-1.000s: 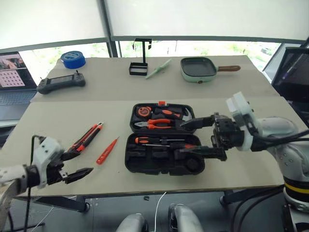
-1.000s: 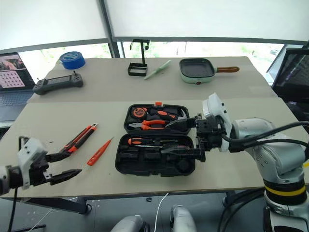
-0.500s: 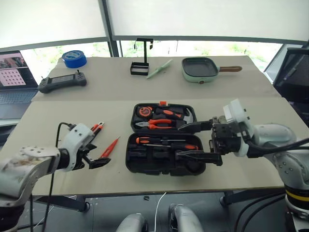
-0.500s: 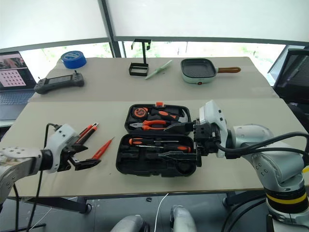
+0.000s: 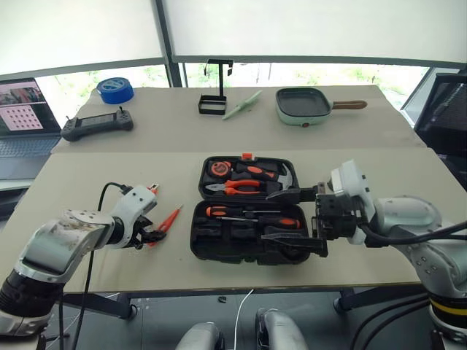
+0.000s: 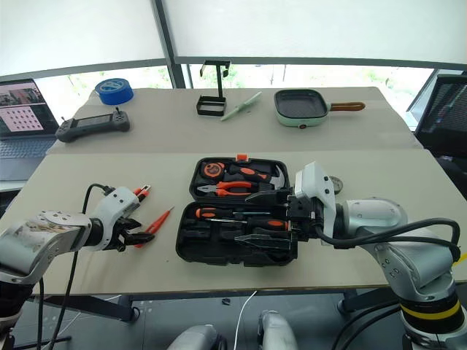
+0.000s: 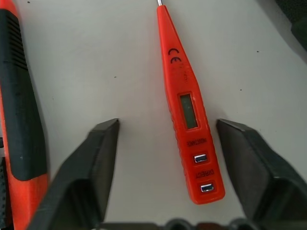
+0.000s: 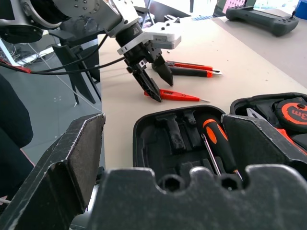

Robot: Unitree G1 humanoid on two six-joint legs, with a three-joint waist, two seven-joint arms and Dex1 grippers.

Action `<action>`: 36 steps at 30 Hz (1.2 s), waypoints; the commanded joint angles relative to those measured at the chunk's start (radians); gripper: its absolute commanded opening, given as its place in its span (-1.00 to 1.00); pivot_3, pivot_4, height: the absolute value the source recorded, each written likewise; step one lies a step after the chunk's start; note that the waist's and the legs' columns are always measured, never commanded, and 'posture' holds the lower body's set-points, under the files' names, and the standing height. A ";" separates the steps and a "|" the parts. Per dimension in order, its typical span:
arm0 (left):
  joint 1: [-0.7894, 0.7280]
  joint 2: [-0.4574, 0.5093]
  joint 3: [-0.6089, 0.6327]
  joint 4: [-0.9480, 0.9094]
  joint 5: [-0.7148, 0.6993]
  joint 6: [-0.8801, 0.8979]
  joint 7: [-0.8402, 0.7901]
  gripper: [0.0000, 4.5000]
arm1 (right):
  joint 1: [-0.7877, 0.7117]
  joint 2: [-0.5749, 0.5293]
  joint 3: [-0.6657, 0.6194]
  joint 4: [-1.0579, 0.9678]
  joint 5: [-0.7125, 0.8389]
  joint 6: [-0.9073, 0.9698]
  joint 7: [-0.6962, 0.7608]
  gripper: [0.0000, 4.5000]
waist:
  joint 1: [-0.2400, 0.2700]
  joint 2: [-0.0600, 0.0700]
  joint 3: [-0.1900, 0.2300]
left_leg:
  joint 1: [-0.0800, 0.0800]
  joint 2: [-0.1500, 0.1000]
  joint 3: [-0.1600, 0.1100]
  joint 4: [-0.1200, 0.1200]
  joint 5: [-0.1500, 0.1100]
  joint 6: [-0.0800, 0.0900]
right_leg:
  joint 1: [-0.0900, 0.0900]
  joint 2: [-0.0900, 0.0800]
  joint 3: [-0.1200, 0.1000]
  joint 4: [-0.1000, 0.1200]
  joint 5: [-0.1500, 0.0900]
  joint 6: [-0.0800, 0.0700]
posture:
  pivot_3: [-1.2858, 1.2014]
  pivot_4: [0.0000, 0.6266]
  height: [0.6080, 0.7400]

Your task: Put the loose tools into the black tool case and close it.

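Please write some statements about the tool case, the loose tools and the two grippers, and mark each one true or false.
1. The black plastic hinged tool case lies open on the table. True.
2. The thin small orange screwdriver already sits inside the case. False: it lies on the table, between the left gripper's open fingers.
3. The right gripper is open above the case. True.
4. The orange-black utility knife is held by the right gripper. False: it lies on the table beside the thin screwdriver.
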 commanded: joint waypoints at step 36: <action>-0.579 -0.212 -0.513 0.446 0.403 -0.668 -0.805 -0.82 | 0.203 -0.091 -0.105 -0.122 0.019 -0.038 -0.121 1.00 | 0.003 -0.005 0.003 | -0.011 0.001 -0.002 0.013 -0.003 0.007 | -0.002 0.000 -0.003 0.000 0.002 0.001 | 0.03 -0.52 1.00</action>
